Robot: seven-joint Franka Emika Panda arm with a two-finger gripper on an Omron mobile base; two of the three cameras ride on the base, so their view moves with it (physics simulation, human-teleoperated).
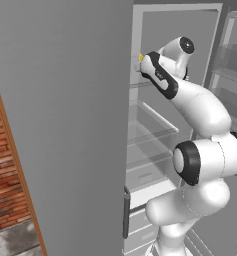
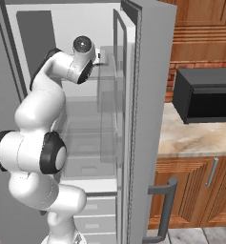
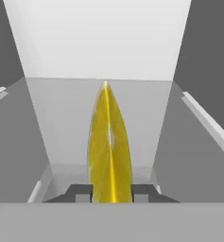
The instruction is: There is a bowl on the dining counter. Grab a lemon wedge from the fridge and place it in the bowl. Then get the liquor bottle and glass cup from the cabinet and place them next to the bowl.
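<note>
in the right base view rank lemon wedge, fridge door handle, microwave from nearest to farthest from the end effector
1. lemon wedge: pinched between the end effector's fingertips, on an upper fridge shelf.
2. fridge door handle: low on the open door, below and right of the hand.
3. microwave: on the counter, past the open door at the far right. It is not much farther than the handle, so this order is loose.

Glossy yellow lemon wedge (image 3: pixel 109 146); clear glass fridge shelves (image 1: pixel 152 132)

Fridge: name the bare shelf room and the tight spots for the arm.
Fridge: the glass shelves below the tool look bare, back wall to door. The top shelf is tight: the tool is shut on the lemon wedge between the side walls. Door bins crowd the arm's right.
</note>
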